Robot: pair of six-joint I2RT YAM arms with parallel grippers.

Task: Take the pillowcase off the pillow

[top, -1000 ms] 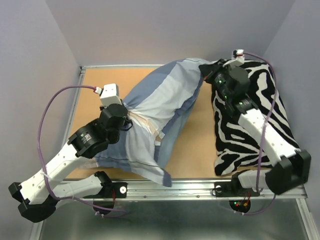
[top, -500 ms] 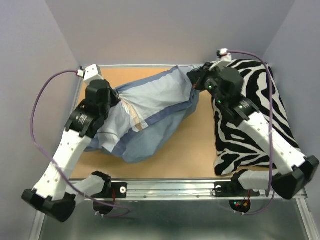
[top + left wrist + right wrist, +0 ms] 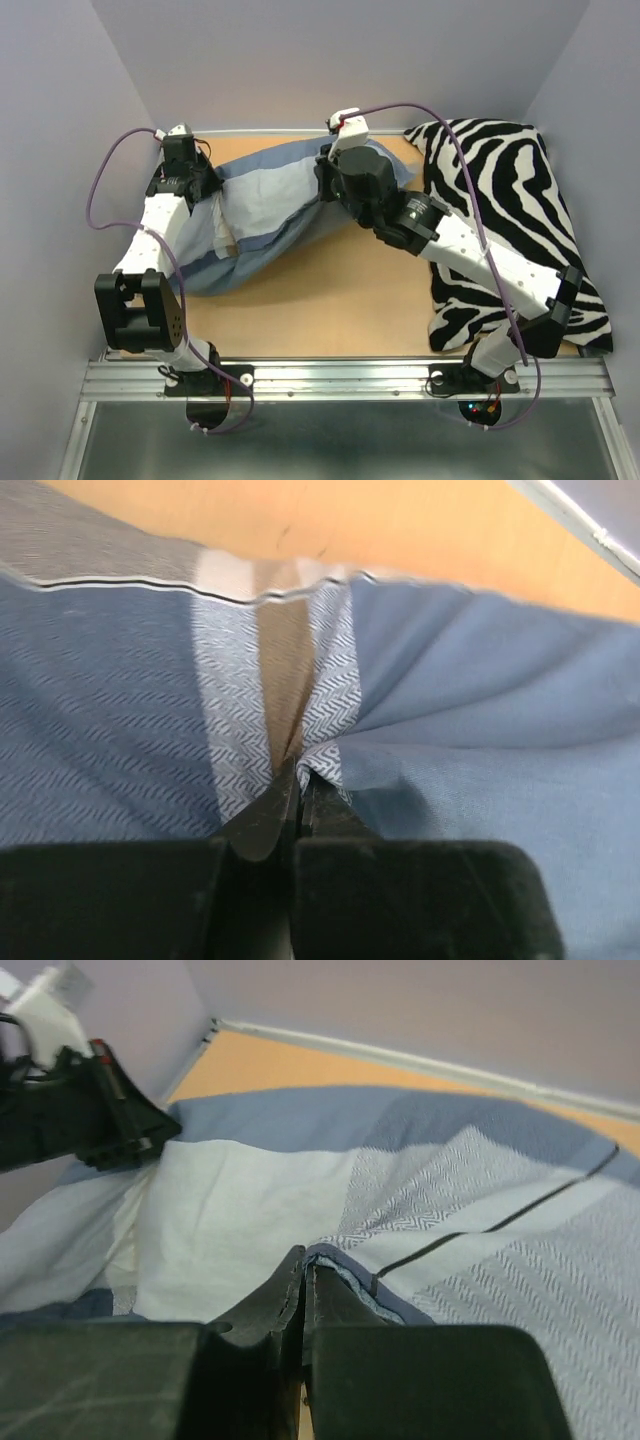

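Note:
The pillowcase (image 3: 270, 200) hangs between my two raised grippers over the far left of the table, plaid face up. No bare white pillow shows. My left gripper (image 3: 207, 185) is shut on a fold of the pillowcase at its left end; the left wrist view shows the fingertips (image 3: 298, 775) pinching herringbone cloth (image 3: 480, 710). My right gripper (image 3: 325, 185) is shut on the pillowcase's right end; the right wrist view shows the jaws (image 3: 304, 1260) closed on a blue hem of the cloth (image 3: 250, 1210). The left gripper also shows in the right wrist view (image 3: 110, 1110).
A black-and-white zebra-striped cushion (image 3: 500, 200) fills the right side of the wooden table (image 3: 350, 290). Grey walls close in on the left, far and right sides. A metal rail (image 3: 350, 375) runs along the near edge by the arm bases.
Both grippers have moved left, the left one also toward the far wall, dragging the pillowcase with them. The right gripper left the zebra cushion's corner for the table's middle; the left arm swung into the far left corner.

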